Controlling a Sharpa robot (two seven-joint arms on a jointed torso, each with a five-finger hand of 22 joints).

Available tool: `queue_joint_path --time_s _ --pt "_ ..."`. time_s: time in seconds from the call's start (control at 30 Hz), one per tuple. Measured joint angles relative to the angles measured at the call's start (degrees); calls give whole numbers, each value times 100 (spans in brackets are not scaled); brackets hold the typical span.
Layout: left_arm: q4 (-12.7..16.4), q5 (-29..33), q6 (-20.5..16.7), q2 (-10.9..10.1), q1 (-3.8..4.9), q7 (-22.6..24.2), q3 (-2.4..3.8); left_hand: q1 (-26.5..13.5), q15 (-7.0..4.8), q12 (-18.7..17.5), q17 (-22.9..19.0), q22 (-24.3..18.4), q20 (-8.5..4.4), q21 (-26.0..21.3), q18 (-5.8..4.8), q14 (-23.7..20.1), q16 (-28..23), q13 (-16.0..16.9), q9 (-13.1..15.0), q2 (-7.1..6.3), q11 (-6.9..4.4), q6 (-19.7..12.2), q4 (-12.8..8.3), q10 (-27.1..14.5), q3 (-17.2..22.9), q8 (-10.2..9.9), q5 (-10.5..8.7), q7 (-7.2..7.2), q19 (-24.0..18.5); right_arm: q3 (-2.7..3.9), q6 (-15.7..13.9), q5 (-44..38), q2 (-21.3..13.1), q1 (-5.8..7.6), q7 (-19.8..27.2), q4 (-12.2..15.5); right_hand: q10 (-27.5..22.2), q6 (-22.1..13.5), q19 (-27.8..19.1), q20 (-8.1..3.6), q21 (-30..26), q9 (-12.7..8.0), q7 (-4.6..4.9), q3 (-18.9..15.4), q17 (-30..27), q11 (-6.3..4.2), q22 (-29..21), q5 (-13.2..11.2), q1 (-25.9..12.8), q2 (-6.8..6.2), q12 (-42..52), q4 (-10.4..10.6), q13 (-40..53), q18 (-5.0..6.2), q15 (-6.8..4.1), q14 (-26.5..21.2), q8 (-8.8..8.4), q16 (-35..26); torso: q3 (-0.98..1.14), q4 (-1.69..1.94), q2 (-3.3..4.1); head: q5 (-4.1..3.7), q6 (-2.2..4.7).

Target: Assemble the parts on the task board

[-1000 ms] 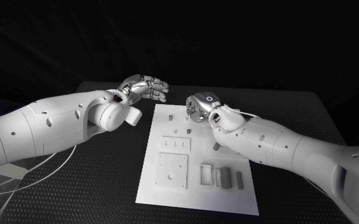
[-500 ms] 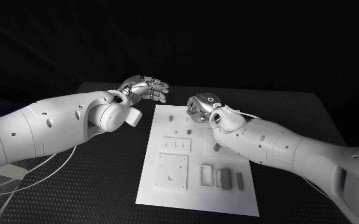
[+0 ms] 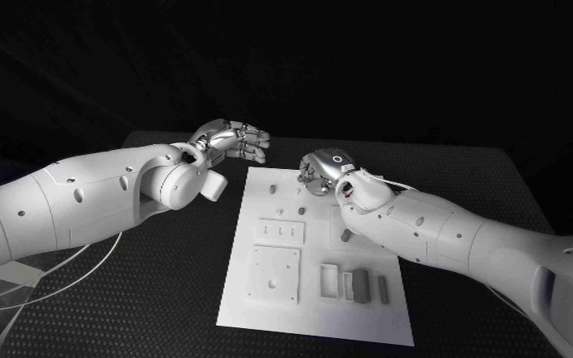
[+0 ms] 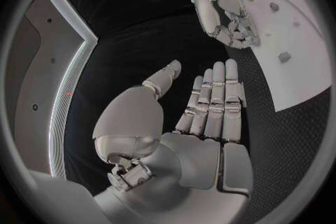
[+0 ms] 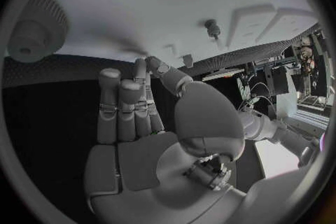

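The white task board (image 3: 313,296) lies lengthwise in the middle of the table. Grey parts are on it: small pegs (image 3: 272,186) near the far end and upright blocks (image 3: 358,283) near the front. My right hand (image 3: 320,167) hovers over the board's far end, fingers curled down and thumb against a fingertip, with nothing visible between them. Below it are a grey gear (image 5: 31,31), a peg (image 5: 210,25) and a small stub (image 5: 185,60). My left hand (image 3: 234,140) floats off the board's far left corner, palm (image 4: 210,145) bare, fingers side by side, thumb apart.
The black textured table (image 3: 143,308) surrounds the board. White cables (image 3: 60,279) trail off the front left under my left arm. My right forearm (image 3: 442,234) lies across the board's right edge. The left wrist view shows my right hand (image 4: 234,25) above the board (image 4: 301,61).
My right hand has drifted slightly to the right over the board's far end. The left hand and the parts stay as they were.
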Motion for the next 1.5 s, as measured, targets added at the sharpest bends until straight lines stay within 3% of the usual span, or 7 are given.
queue_joint_path --time_s 0.37,0.6,1.0,1.1,1.2,1.33,1.5 --pt "3 0 0 -4 7 -5 0 0 0 0 4 5 0 -22 -2 0 0 0 -1 0 0 0 0 0 0 0 0 0 0 0 -23 7 1 0 -30 9 18 6 1 2 24 6 7 0 12 -18 0 0 -2 -2 -21 0 6 0 1 0 0 22 0 -2 -3 3 8" --pt "2 -1 0 -3 10 -8 0 0 0 0 9 4 0 -22 -3 0 0 0 -1 0 0 0 0 0 0 0 0 0 0 0 31 62 8 1 -36 -8 -240 -247 -29 0 23 -45 150 0 -28 137 0 0 -69 -69 -266 0 -75 -14 105 -65 -183 23 0 -2 -4 0 10" --pt "2 -1 0 -9 15 -12 0 0 0 0 11 5 0 -22 -11 0 -22 0 4 0 0 0 0 0 0 0 0 0 0 0 57 137 -61 1 -36 31 -299 -318 -65 22 0 -52 181 16 -40 196 0 0 -39 -99 -311 16 -119 -45 127 -87 -214 -1 2 -6 -4 -8 13" --pt "-4 -1 5 -31 15 -12 0 0 0 0 17 9 0 -22 -13 0 -22 0 4 0 0 0 0 0 0 0 0 0 0 0 48 188 -201 16 -27 177 -299 -337 -66 23 0 -52 181 24 -40 196 0 0 -39 -99 -333 7 -119 -46 133 -92 -214 -1 3 -10 -5 -13 39" --pt "-38 -2 18 -79 19 -8 0 0 0 -23 17 9 0 -22 -13 0 -22 0 3 0 0 0 0 0 0 0 0 0 0 0 50 258 -337 88 -10 382 -299 -340 -67 24 0 -52 183 32 -46 195 0 0 -64 -245 -341 -1 -139 -46 145 -80 -250 -1 9 -19 -8 -13 68" --pt "-85 -2 39 -127 28 4 -1 0 0 -23 22 8 0 -22 -16 0 -44 0 3 0 0 0 0 0 0 0 0 0 0 104 63 355 -577 245 35 779 -320 -368 -77 34 0 -61 192 -1 -57 217 0 0 -139 -350 -378 32 -163 -46 155 -75 -280 0 20 -45 -14 -9 116" --pt "-93 -14 62 -171 34 17 -2 0 0 -24 48 19 0 -45 1 0 -63 2 35 0 1 53 0 1 0 0 0 1 0 147 142 493 -990 459 103 1052 -332 -473 -85 43 0 -117 193 -31 -77 228 0 0 -219 -430 -406 101 -190 -45 186 -81 -385 0 34 -87 -27 -16 177"
